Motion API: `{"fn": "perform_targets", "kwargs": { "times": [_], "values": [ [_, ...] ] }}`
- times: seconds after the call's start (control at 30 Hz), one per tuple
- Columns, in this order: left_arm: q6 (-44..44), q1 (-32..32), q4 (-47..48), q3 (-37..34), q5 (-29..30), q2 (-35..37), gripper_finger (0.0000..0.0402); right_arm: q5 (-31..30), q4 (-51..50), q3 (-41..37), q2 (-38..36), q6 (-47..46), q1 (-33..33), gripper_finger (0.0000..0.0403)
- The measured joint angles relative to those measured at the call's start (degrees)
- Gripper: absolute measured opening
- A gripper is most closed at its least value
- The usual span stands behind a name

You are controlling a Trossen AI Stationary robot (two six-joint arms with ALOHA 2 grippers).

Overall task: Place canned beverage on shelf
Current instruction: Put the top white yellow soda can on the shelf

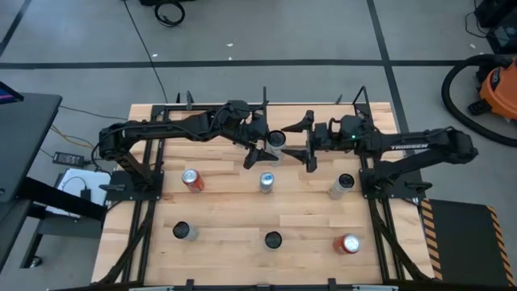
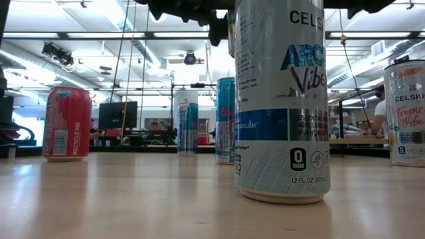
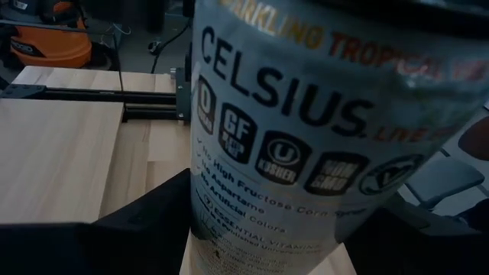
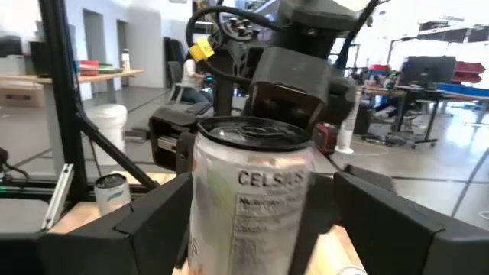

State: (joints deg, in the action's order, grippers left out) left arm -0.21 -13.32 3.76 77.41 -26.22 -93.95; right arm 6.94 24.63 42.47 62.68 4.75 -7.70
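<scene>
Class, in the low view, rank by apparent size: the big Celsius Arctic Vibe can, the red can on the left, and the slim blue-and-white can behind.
1. Celsius Arctic Vibe can, largest because it is nearest the camera.
2. Red can.
3. Slim blue-and-white can, farthest.

High view: straight down on my whole table (image 1: 242, 234). Low view: table-top level, facing the room, tight on one Celsius can (image 2: 282, 99). Both my wrist views sit close on a second, shared can (image 3: 321, 130) (image 4: 252, 198), from opposite sides.
</scene>
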Motion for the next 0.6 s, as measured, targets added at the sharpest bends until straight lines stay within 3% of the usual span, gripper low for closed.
{"fn": "perform_targets", "kwargs": {
  "times": [0.33,0.6],
  "values": [
    [-0.16,-0.02,0.28,0.0,0.14,0.0,0.0279,0.67,-0.23,3.31,3.8,-0.85,0.0,0.0319],
    [-0.61,0.0,0.46,-0.02,1.53,0.09,0.0279,0.83,-0.76,3.37,3.74,-1.54,0.0,0.0258]
  ]
}}
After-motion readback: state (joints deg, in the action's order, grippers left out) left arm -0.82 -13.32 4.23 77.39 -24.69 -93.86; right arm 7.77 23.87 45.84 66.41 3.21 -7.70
